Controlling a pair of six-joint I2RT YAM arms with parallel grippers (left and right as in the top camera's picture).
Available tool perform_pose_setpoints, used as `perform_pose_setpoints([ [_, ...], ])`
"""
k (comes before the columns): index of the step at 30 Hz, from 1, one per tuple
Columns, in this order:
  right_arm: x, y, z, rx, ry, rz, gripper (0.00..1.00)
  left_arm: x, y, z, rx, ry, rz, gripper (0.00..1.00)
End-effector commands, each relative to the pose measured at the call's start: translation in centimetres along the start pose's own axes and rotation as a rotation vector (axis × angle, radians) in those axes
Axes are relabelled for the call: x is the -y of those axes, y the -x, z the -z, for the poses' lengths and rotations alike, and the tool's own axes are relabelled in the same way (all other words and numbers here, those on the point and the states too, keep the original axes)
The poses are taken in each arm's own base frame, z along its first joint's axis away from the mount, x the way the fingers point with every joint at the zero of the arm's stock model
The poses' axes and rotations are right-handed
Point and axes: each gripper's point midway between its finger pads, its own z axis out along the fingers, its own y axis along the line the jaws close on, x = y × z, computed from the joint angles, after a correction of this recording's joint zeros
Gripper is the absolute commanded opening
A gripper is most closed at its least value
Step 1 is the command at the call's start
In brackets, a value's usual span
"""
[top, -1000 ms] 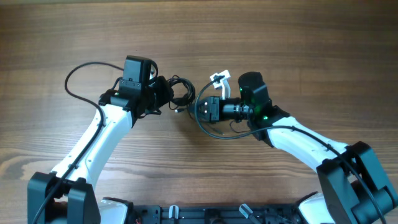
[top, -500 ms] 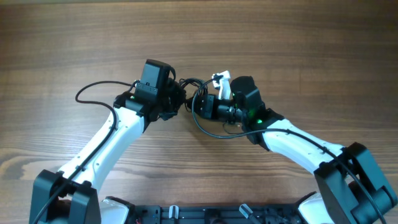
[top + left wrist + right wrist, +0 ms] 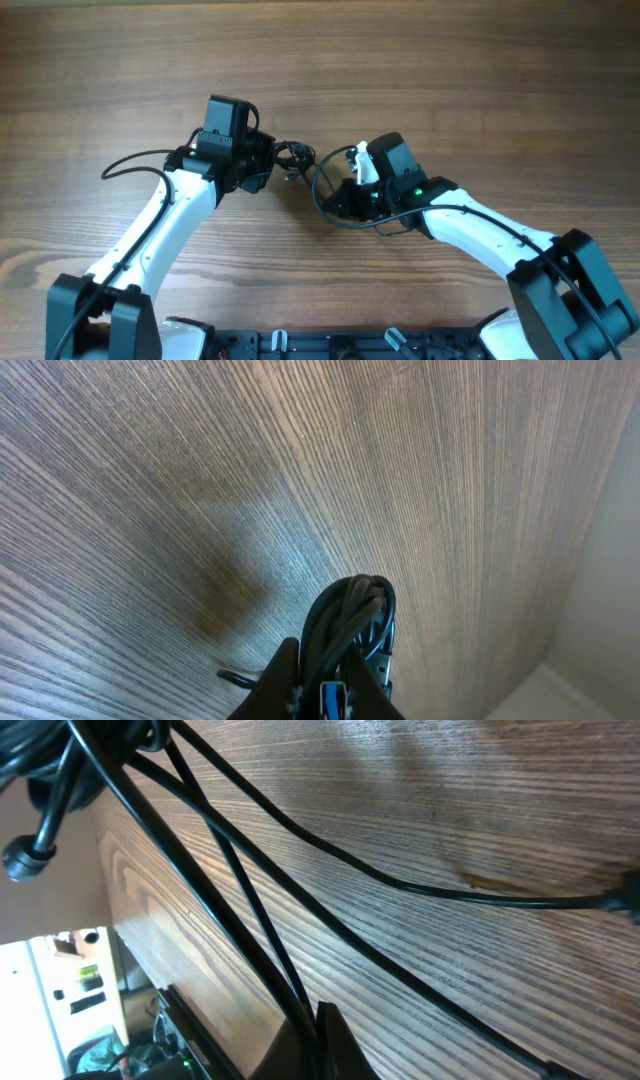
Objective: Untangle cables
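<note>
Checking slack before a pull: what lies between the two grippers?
Only the cables, running over bare table from left gripper to right gripper; overhead view shows it.

Brown wood-grain table (image 3: 450, 80)

**Thin black cables: knotted bundle with trailing strands**

Overhead view: the cables (image 3: 291, 156) form a small dark tangle of tight loops, just off centre at 11 o'clock. Straight strands run from it toward 5 o'clock. Left wrist view: several cords bend together into one raised hairpin. Right wrist view: taut strands cross diagonally, with a small round plug end (image 3: 19, 860) at 10 o'clock.
</note>
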Motion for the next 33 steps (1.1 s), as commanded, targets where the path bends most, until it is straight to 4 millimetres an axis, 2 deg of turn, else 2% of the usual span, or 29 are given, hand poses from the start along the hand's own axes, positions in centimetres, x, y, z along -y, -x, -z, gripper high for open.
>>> perform_pose_setpoints([
  [1, 2.0, -0.4, -0.2, 0.015, -0.087, -0.056, 0.15, 1.1, 1.8, 0.5, 0.057, -0.041, 0.064, 0.04],
  [6, 2.0, -0.4, -0.2, 0.015, -0.086, -0.055, 0.21, 1.2, 1.6, 0.5, 0.046, -0.045, 0.062, 0.04],
  [7, 2.0, -0.4, -0.2, 0.016, -0.085, -0.046, 0.31, 1.2, 1.6, 0.5, 0.047, -0.045, 0.05, 0.04],
  [9, 1.5, 0.4, -0.1, 0.041, -0.066, 0.029, 0.49, 1.4, 1.6, 0.5, 0.051, -0.049, -0.101, 0.04],
  [11, 0.2, 1.9, 0.1, 0.091, -0.004, 0.091, 0.6, 1.3, 1.5, 0.5, 0.056, -0.039, -0.396, 0.04],
  [13, -1.8, 3.3, 0.7, 0.13, 0.095, 0.142, 0.6, 1.1, 1.0, 0.4, 0.049, -0.023, -0.652, 0.04],
  [17, -3.4, 4.7, 1.3, 0.187, 0.159, 0.198, 0.6, 0.9, -0.4, 0.1, 0.025, -0.013, -0.859, 0.04],
  [21, -4.0, 5.1, 1.4, 0.203, 0.18, 0.176, 0.56, 1.4, -2.2, -0.1, 0.011, -0.032, -0.95, 0.04],
  [27, -4.5, 4.4, 1.4, 0.158, 0.218, 0.117, 0.32, 1.9, -4.5, -0.4, 0.012, -0.049, -1.016, 0.04],
  [29, -4.5, 4.3, 1.4, 0.15, 0.221, 0.089, 0.25, 1.9, -4.8, -0.5, 0.008, -0.05, -1.021, 0.04],
  [31, -4.4, 4.2, 1.3, 0.147, 0.22, 0.081, 0.24, 1.9, -4.8, -0.5, 0.008, -0.05, -1.021, 0.04],
  [33, -4.3, 4.1, 1.3, 0.142, 0.215, 0.068, 0.14, 1.9, -4.8, -0.5, 0.008, -0.051, -1.018, 0.04],
])
